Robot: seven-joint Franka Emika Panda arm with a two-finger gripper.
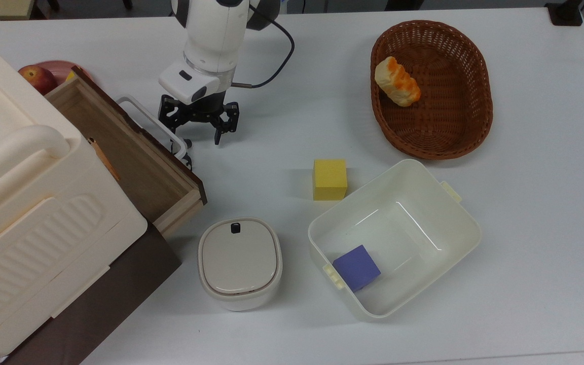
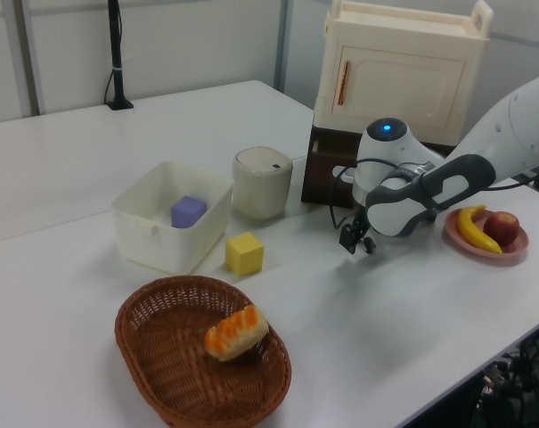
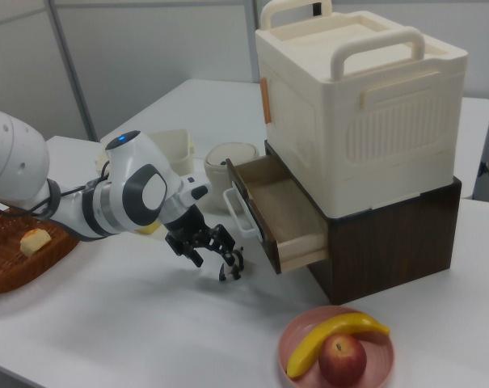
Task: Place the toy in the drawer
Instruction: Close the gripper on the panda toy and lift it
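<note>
Hovering spread open, the gripper (image 1: 193, 133) sits beside the one drawer (image 1: 135, 157); right view catches a banana (image 3: 333, 338), top view shows two cubes.

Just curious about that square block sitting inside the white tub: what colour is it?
Purple. The block shows best in the top view, lying in a corner of the tub.

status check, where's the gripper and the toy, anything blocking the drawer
Gripper open, low over the table beside the drawer handle. Toy on the table, not gripped. Drawer pulled open, nothing blocking it.
</note>
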